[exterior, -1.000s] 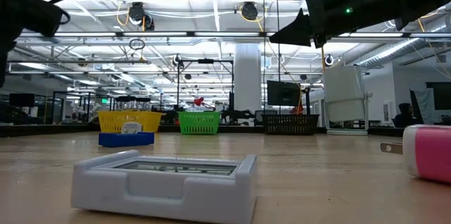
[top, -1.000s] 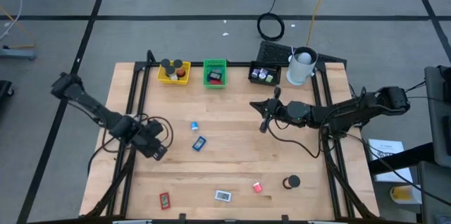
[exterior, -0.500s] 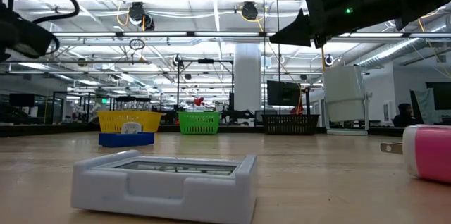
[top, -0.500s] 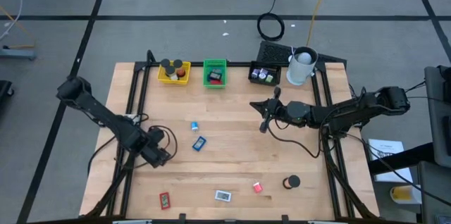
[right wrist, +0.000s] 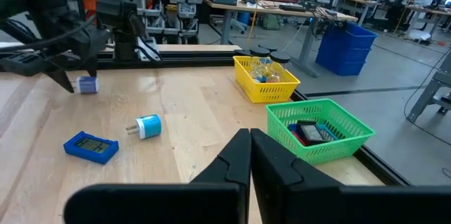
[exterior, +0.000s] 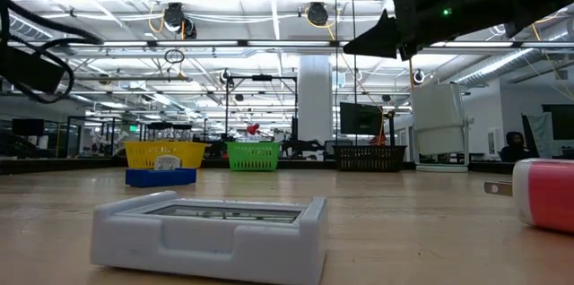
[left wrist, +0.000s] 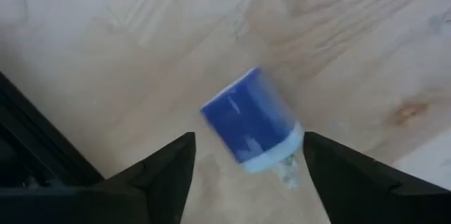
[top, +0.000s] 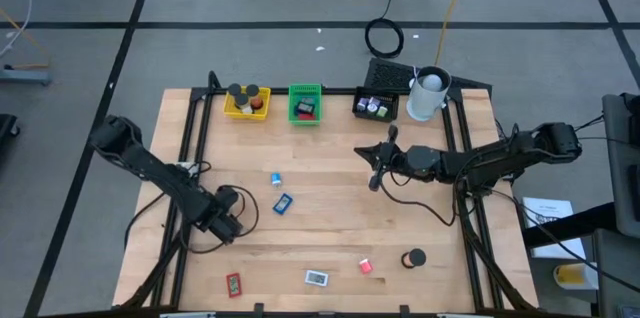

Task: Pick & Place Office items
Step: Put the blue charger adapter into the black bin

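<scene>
My left gripper [top: 228, 226] points down over the table's left half, open. Between and below its fingers [left wrist: 248, 143] a small blue bit with a white end [left wrist: 246, 122] lies on the wood; no finger touches it. The right wrist view shows that bit [right wrist: 87, 85] beside the left gripper [right wrist: 65, 82]. My right gripper [top: 375, 170] hangs level above the table's middle, shut and holding nothing [right wrist: 250, 139]. Loose office items lie about: a blue flat piece [top: 283, 203], a blue-and-white roll [top: 275, 180], a red piece [top: 233, 284], a grey-white piece [top: 316, 278], a pink bit [top: 366, 266] and a black roll [top: 414, 258].
Along the far edge stand a yellow tray [top: 246, 105], a green tray [top: 305, 104], a black tray [top: 376, 106] and a white cup [top: 428, 94]. Black frame rails run down both table sides [top: 185, 168]. Bare wood lies between the two arms.
My left gripper has moved toward the table's near edge and sunk lower toward the wood. My right arm has kept still.
</scene>
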You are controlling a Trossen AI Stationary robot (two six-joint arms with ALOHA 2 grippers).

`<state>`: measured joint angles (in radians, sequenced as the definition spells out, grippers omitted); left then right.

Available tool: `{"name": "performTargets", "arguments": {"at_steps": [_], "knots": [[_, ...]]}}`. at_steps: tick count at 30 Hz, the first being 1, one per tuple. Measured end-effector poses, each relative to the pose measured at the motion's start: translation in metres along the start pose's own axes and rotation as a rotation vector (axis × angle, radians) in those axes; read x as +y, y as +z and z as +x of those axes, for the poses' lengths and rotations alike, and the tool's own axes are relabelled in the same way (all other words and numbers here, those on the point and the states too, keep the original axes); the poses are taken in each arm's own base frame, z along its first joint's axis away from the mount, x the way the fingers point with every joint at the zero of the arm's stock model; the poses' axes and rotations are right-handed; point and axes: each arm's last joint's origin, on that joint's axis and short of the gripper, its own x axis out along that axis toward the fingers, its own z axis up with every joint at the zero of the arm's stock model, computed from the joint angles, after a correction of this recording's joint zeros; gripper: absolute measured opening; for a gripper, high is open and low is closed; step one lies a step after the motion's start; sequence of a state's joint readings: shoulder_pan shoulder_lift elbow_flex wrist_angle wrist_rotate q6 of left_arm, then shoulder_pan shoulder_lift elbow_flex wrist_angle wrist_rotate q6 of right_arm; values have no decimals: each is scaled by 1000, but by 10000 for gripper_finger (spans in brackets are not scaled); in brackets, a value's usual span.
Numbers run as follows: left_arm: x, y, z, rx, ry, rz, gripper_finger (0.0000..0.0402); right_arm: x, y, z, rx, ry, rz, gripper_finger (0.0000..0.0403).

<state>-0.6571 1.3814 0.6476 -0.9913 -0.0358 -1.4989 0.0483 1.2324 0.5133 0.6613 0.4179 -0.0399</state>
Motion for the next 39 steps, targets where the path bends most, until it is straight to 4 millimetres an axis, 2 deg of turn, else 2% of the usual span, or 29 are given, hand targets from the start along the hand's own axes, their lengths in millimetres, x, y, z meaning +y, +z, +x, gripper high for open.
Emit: {"name": "performTargets", "arguments": {"at_steps": [6,12,17,22,24,27,32,34,39], "knots": [[-3,3,1,-63,-13,-6,211,0,0,0,0,0,-1,1],[-3,6,4,-50,-32,-20,200,0,0,0,0,0,-1,1],[-4,6,12,-33,-89,16,193,0,0,0,-1,0,-1,1],[-5,4,11,-55,-95,105,140,0,0,0,-1,0,-1,1],[-5,5,7,-99,-103,161,139,0,0,0,-1,0,0,1],[-4,12,1,-259,-101,225,139,0,0,0,-1,0,1,1],[-8,35,-10,-666,-41,308,139,0,0,0,-1,0,2,1],[-18,50,-16,-820,-41,363,139,0,0,0,-1,-2,2,1],[-42,93,-31,-1152,-171,563,139,0,-2,1,18,-2,20,1]]}}
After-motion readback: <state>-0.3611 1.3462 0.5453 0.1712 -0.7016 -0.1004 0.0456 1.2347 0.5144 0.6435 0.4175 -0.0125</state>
